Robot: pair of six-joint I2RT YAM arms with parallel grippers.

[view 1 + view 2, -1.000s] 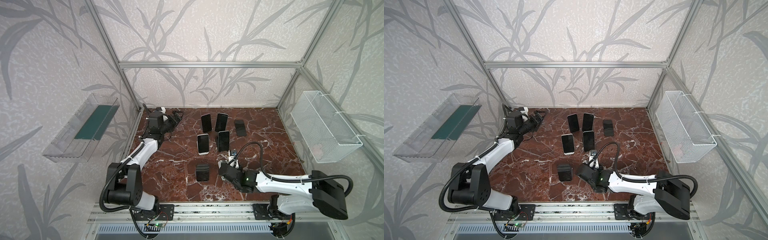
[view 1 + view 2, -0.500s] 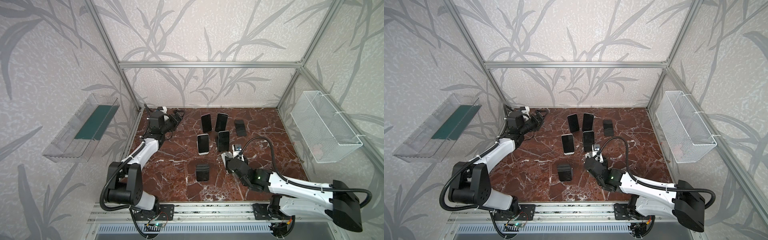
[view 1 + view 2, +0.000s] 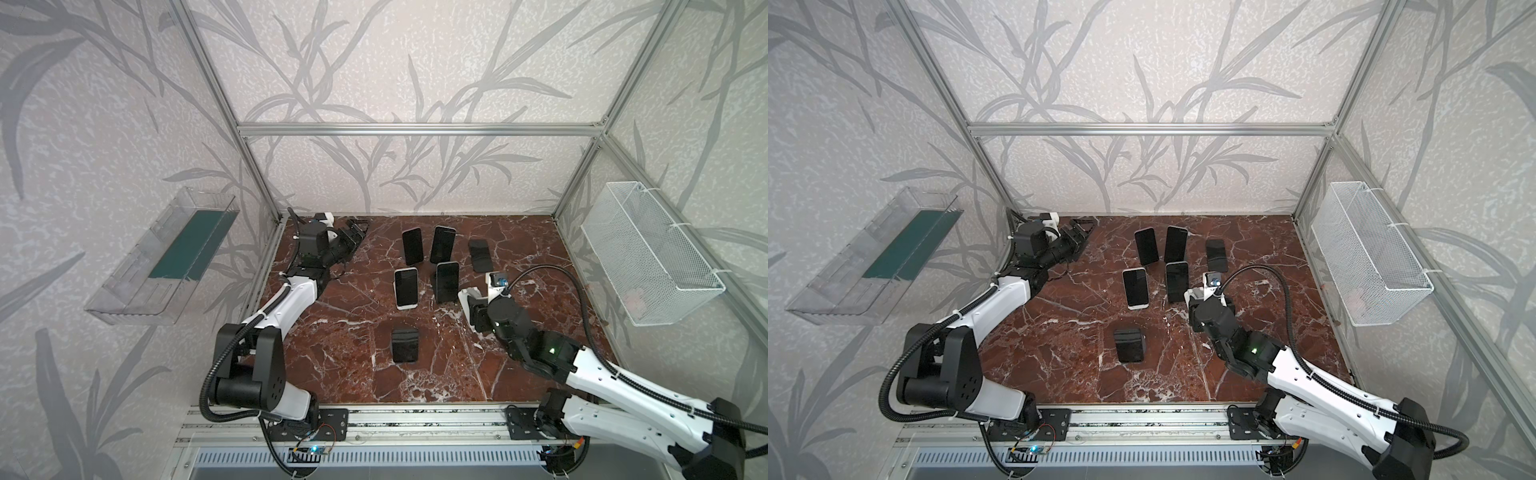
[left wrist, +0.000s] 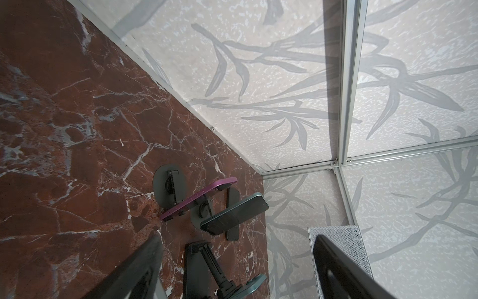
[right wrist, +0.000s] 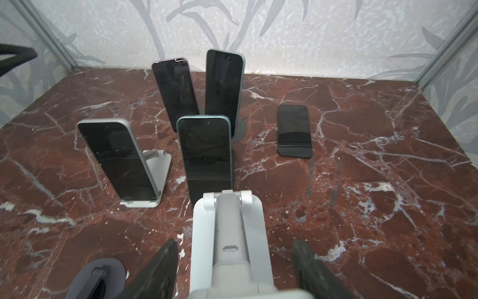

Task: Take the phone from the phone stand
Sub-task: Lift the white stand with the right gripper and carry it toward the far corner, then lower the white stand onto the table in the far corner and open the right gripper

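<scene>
On the desk (image 3: pixel 332 374), both top views show four phones (image 3: pixel 447 281) propped on stands in two rows near the middle. A flat phone (image 3: pixel 481 255) lies to their right, and a dark stand (image 3: pixel 405 345) sits alone nearer the front edge. The right wrist view alone shows the white stand (image 5: pixel 230 246) up close: a white plate with a grey hinged arm that has a small slot, its hinge end toward the blue-edged phone (image 5: pixel 204 155). The right gripper (image 5: pixel 235 244) is clamped on it, with one finger at each side of its wide lower part. The top views show only a white corner of it, just right of the front row. The same wrist view shows every screen dark and a silver stand (image 5: pixel 155 165) under the white-edged phone (image 5: pixel 116 160). The left wrist view alone shows the back row from behind: a purple-edged phone (image 4: pixel 199 199) and a green phone (image 4: pixel 232 217) lean on round-based stands (image 4: pixel 165 183). The left gripper (image 4: pixel 236 239), near the desk's back-left corner, has its fingers wide apart.
</scene>
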